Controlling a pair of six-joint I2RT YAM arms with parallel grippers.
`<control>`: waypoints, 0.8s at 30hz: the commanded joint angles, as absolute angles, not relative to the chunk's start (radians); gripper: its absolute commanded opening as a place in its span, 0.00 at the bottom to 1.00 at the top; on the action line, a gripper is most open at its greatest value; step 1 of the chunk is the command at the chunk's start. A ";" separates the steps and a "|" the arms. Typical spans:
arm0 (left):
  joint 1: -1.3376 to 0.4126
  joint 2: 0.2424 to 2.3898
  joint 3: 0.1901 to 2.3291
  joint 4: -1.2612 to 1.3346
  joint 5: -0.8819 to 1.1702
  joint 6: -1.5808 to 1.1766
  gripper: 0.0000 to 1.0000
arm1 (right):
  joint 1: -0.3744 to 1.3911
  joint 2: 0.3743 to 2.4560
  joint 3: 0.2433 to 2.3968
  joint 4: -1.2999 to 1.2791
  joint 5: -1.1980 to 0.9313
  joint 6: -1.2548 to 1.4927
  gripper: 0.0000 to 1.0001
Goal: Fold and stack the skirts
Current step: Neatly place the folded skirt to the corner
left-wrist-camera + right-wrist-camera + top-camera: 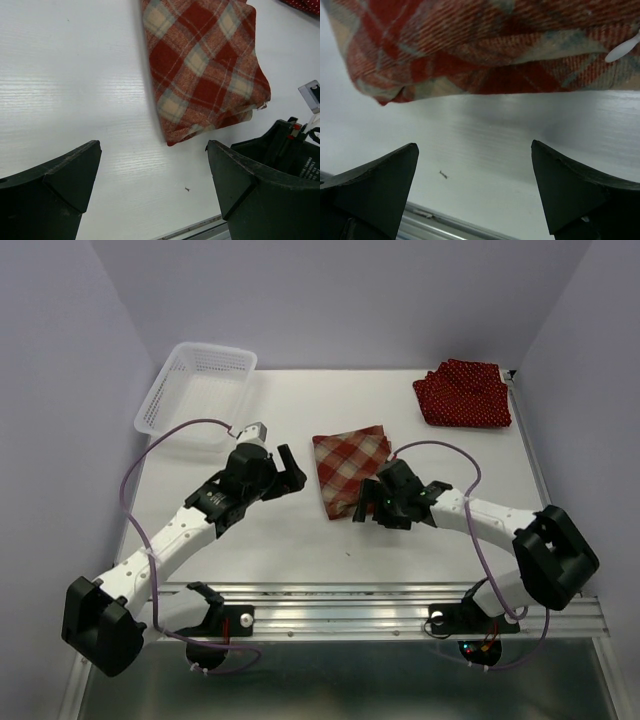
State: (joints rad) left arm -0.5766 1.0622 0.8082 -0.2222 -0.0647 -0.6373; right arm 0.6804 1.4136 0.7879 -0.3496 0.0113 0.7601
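A folded red-and-cream plaid skirt (348, 468) lies flat in the middle of the table. Dark red polka-dot skirt cloth (463, 392) lies in a low pile at the back right; I cannot tell how many pieces it holds. My left gripper (295, 470) is open just left of the plaid skirt, which fills the upper part of the left wrist view (205, 65), apart from the gripper (154, 146). My right gripper (362, 500) is open at the plaid skirt's near right corner. Its wrist view shows the skirt's edge (485, 45) just beyond the empty gripper (475, 147).
A white mesh basket (197, 388) stands at the back left. The metal rail (400, 600) runs along the table's near edge. A small dark speck (187, 189) lies on the table between the arms. Walls close in the left, back and right sides.
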 commanded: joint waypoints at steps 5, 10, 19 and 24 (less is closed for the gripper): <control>-0.549 1.091 0.807 -0.206 -0.092 -0.635 0.99 | 0.678 1.517 0.838 -0.216 0.141 0.805 1.00; -0.542 1.085 0.805 -0.201 -0.095 -0.626 0.99 | 0.623 1.531 0.815 -0.177 0.201 0.801 1.00; -0.528 1.109 0.811 -0.195 -0.097 -0.615 0.99 | 0.373 1.606 0.814 0.087 0.069 0.592 1.00; -0.528 1.164 0.830 -0.195 -0.081 -0.606 0.99 | 0.302 1.719 0.934 0.161 -0.032 0.477 1.00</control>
State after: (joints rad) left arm -0.5327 1.1343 0.8082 -0.2169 -0.0799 -0.6292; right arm 0.3454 1.6451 0.8402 0.0284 0.0544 0.5919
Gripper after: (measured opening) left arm 0.986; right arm 0.995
